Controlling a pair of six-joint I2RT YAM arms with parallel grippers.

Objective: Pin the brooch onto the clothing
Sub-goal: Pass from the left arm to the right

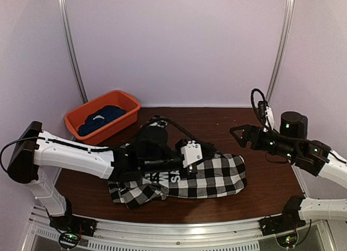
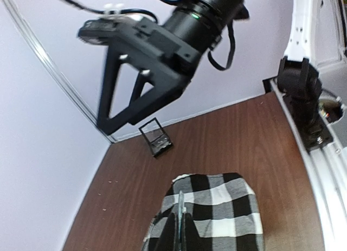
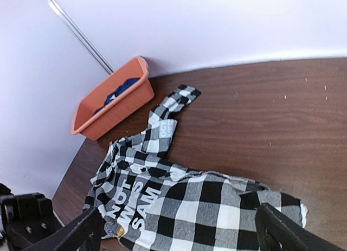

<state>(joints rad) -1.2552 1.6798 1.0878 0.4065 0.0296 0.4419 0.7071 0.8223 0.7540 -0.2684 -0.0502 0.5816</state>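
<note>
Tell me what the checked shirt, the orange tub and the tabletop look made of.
The checked shirt: soft cloth, matte; it folds and wrinkles. The orange tub: probably moulded plastic, smooth, with a faint sheen and a rolled rim. The tabletop: dark wood or wood-look laminate; grain streaks show.

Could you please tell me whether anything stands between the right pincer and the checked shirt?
Nothing visible does: the right pincer hangs open beside the checked shirt, with only bare table between them.

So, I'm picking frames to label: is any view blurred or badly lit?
Left wrist: the right gripper is motion-smeared, the checked shirt sharp. Right wrist: crisp, the shirt's white lettering readable. Top external: dim but even light, no glare.
</note>
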